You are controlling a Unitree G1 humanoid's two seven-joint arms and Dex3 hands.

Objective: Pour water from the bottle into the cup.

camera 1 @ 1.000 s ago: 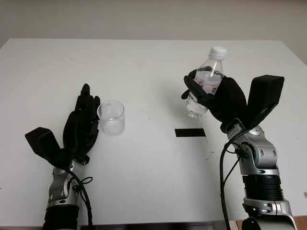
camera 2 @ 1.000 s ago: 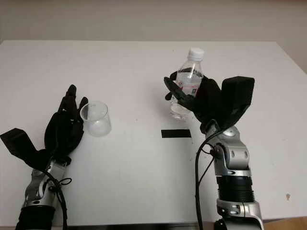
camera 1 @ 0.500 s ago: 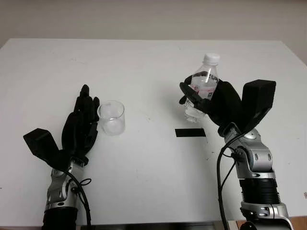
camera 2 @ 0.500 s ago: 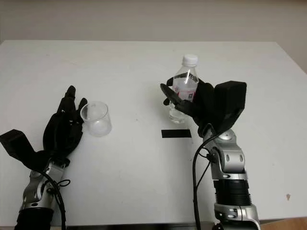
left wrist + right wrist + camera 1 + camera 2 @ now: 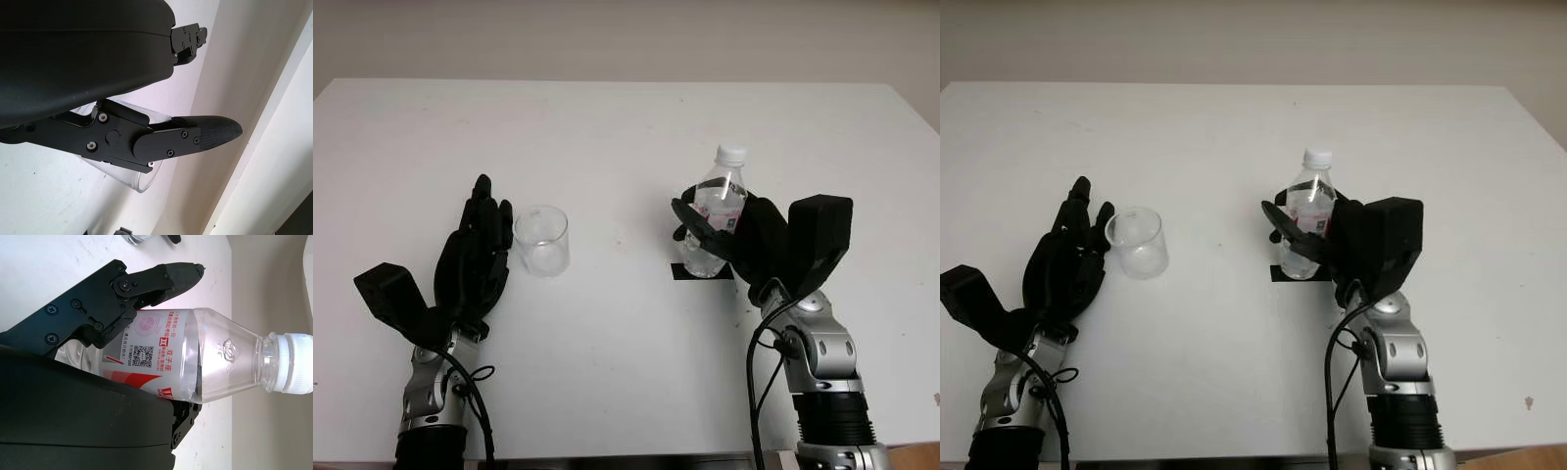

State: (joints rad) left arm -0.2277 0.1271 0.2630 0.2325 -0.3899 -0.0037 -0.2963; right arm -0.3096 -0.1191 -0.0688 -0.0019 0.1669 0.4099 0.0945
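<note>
While right robot hand [image 5: 729, 235] grips capped bottle [image 5: 713, 217] (seemingly upright); left robot hand [image 5: 475, 257] open beside cup [image 5: 541, 240].

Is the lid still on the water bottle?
Yes, it's shut. The white cap sits on the neck of the bottle, which the right hand holds upright.

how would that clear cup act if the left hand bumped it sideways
The cup looks empty and thin-walled, so it is probably light and would slide or tip easily on the smooth white table. It stands upright beside the open left hand, with nothing visibly bracing it. If tipped, its round wall would likely let it roll.
</note>
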